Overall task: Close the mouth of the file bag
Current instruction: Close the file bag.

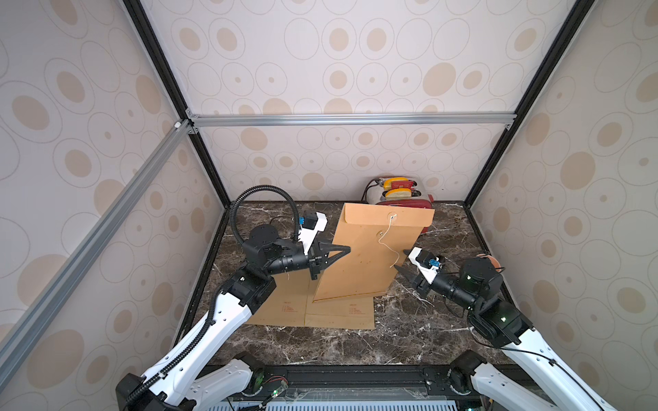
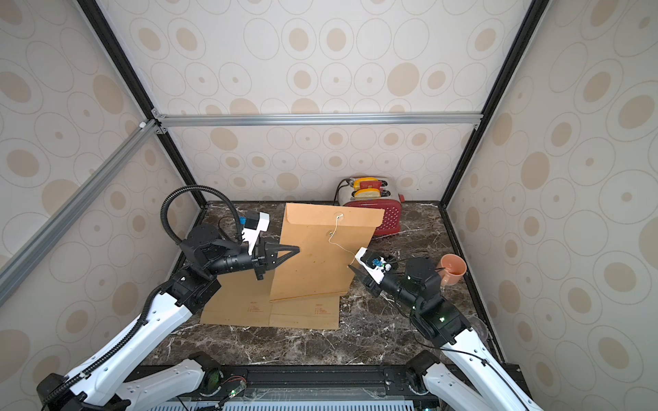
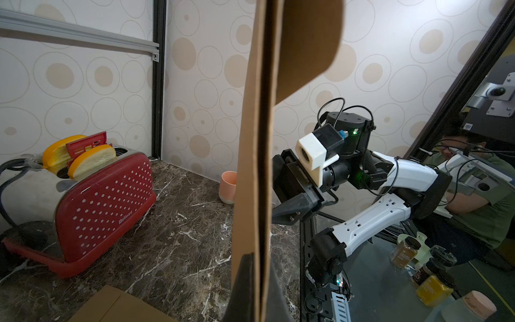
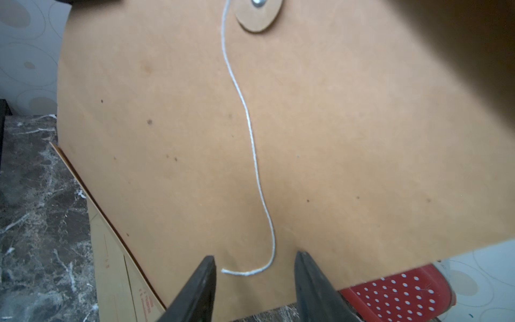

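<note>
The file bag point(image 1: 370, 256) stands on end in the middle of the bench point(image 1: 409, 338), leaning a little, with its mouth end up and towards the far wall. The left claw point(image 1: 348, 249) is clamped on the bag's left edge, and the left wrist view shows one finger on each side of the paper. The flap point(image 1: 388, 217) is folded over the front face. The white string point(image 1: 386, 245) comes off the flap's disc point(image 1: 392, 215) and runs past just beside the lower disc point(image 1: 381, 233). It then trails loose down the face towards the right.

The right claw point(image 4: 256, 256) comes in from the right with its jaws apart, tips right at the paper. The string's free end point(image 4: 242, 271) lies between the two fingers, not pinched, so this claw holds nothing.

The bag's bottom edge sits down at more brown bags point(image 1: 320, 313) lying flat on the near side of the bench, though I can't tell whether it rests on them. Behind the bag, by the far wall, sits a red toaster point(image 2: 384, 217) with bread slices point(image 3: 92, 160) in its slots. A peach cup point(image 2: 453, 269) stands at the right side of the bench, beyond the right arm.
</note>
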{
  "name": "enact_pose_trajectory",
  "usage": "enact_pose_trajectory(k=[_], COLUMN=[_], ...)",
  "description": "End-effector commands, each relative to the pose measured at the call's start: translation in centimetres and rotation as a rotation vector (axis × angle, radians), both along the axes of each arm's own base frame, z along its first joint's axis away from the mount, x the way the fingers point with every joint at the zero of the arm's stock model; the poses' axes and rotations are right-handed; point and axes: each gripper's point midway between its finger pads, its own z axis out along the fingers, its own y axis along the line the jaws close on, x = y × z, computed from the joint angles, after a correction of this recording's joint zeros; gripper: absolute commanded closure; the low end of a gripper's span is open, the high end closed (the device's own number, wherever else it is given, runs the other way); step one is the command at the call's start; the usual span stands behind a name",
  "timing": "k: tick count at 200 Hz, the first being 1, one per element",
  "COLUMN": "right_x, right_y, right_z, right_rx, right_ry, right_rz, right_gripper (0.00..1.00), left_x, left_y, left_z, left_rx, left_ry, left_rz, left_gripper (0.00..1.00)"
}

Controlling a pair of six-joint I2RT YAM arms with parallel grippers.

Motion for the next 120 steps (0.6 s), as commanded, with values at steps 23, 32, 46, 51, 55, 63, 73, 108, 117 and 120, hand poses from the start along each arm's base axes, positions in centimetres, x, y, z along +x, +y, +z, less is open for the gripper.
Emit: enact_pose_trajectory(k=[23, 32, 46, 51, 55, 63, 73, 108, 117, 120], right_x=[0.1, 0.2, 0.2, 0.2, 0.2, 0.3, 0.6, 2.4, 2.6, 2.7], right_y=[0.8, 0.8, 1.0, 1.1, 1.2, 1.3, 1.4, 0.6, 0.6, 0.6], right_z=[0.9, 0.9, 1.0, 1.0, 1.0, 0.9, 0.6, 0.1, 0.2, 0.3], right_rx=[0.062, 0.067, 0.078, 0.083, 0.085, 0.084, 0.080, 0.089, 0.107, 0.113], right_ry=[-0.001, 0.002, 0.005, 0.008, 0.013, 0.021, 0.031, 0.039, 0.032, 0.030], right_rz=[0.022, 0.020, 0.029, 0.032, 0.034, 0.037, 0.028, -0.077, -0.086, -0.088], right_gripper=[0.52, 0.52, 0.53, 0.54, 0.56, 0.62, 0.66, 0.69, 0.70, 0.71], left_x=[-1.2, -1.2, -1.2, -1.3, -1.3, -1.3, -1.4, -1.4, -1.4, -1.4], left_y=[0.3, 0.3, 0.3, 0.4, 0.4, 0.4, 0.4, 0.4, 0.4, 0.4], left_z=[2.4, 2.4, 2.4, 2.5, 2.5, 2.5, 2.6, 2.6, 2.6, 2.6], left_rx=[-0.044, -0.045, -0.047, -0.048, -0.049, -0.049, -0.051, -0.053, -0.053, -0.053], left_ry=[-0.084, -0.085, -0.087, -0.089, -0.090, -0.091, -0.093, -0.092, -0.094, -0.093], left_rz=[-0.024, -0.025, -0.025, -0.025, -0.027, -0.027, -0.029, -0.028, -0.029, -0.030], left_gripper=[1.00, 1.00, 1.00, 1.00, 1.00, 1.00, 1.00, 1.00, 1.00, 1.00])
